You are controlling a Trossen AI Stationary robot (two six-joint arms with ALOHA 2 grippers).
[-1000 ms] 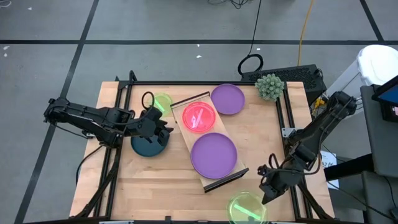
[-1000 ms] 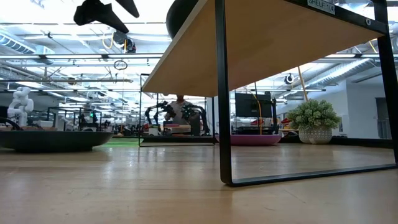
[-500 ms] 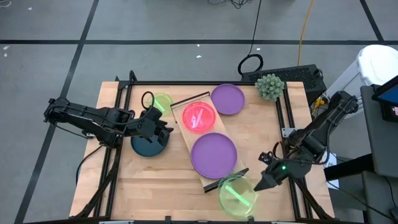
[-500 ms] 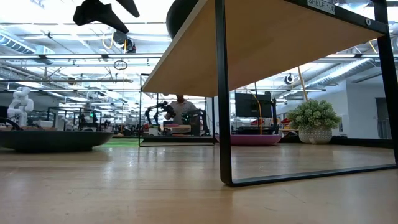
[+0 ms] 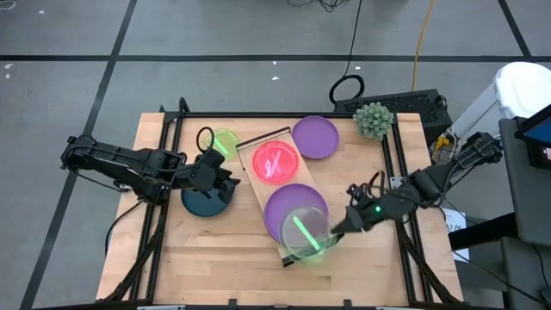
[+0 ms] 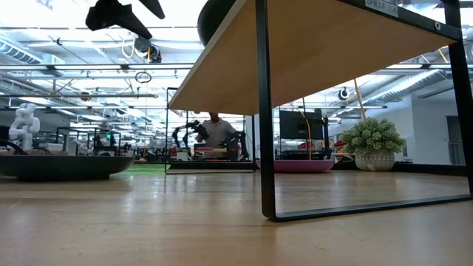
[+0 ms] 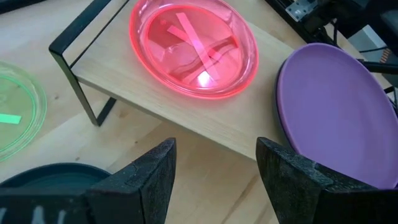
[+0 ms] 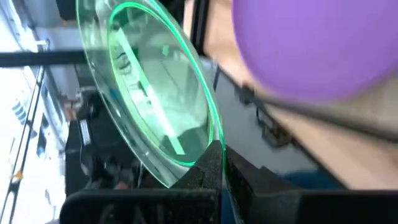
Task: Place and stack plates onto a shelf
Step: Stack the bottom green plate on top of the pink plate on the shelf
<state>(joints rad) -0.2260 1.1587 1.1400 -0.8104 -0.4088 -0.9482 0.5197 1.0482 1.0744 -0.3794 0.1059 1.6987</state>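
1. Bench (image 5: pixel 207 250) of light wood carries everything; the shelf (image 5: pixel 256 194) lies slantwise across its middle, so both arms can reach it from their own sides.
2. Large plates come next: one purple plate (image 5: pixel 293 209) sits on the shelf's near half, a second purple plate (image 5: pixel 315 137) rests on the bench toward the far right corner, and a dark teal plate (image 5: pixel 203 203) lies near the left edge.
3. Small pink plate (image 5: pixel 275 161) occupies the shelf's far half, apparently the base for a small stack.
4. Small green plate (image 5: pixel 306 234) is gripped at its rim by the right gripper (image 5: pixel 343 226), fingers clenched on it, tilted over the shelf's near end and overlapping the purple plate there.
5. Another green plate (image 5: pixel 225 141) waits on the bench beside the shelf's far end.
6. Left gripper (image 7: pixel 214 168) hovers over the teal plate, fingers spread and holding nothing, probably ready to take it.
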